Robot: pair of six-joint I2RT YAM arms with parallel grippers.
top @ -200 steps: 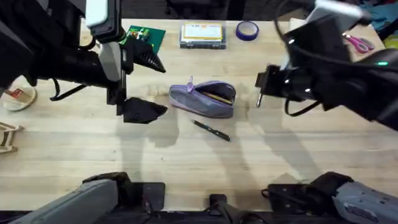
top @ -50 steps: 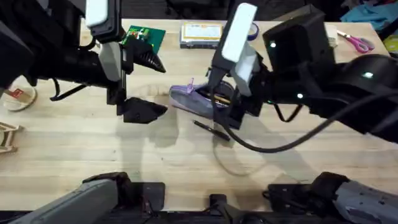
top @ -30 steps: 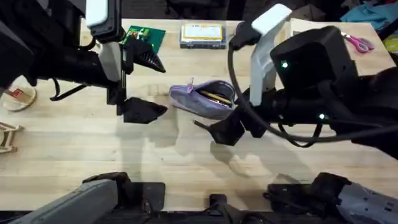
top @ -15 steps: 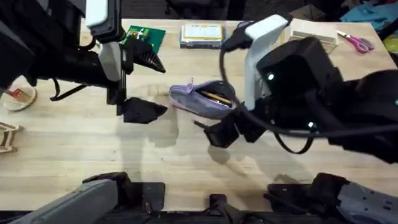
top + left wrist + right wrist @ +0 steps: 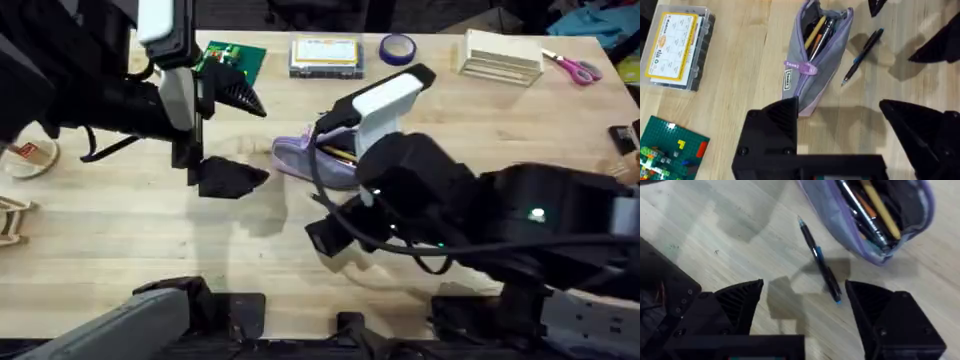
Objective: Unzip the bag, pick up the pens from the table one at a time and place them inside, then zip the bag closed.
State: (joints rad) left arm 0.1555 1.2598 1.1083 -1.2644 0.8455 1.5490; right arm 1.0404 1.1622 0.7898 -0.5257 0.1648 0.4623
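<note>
**Operator:** Pale plank tabletop [image 5: 120,225]. The bag [image 5: 815,60] lies unzipped toward the far edge, mid-width, pens inside; one dark pen [image 5: 821,267] lies just beside it.

**Listener:** What changed?

**Operator:** I've swung my right tool [image 5: 802,297] down over that pen, fingers spread, empty. Pickup looks next. Left tool [image 5: 840,107] waits open.

the right arm [image 5: 450,215] hides the dark pen and part of the bag [image 5: 300,155] from overhead.
</note>
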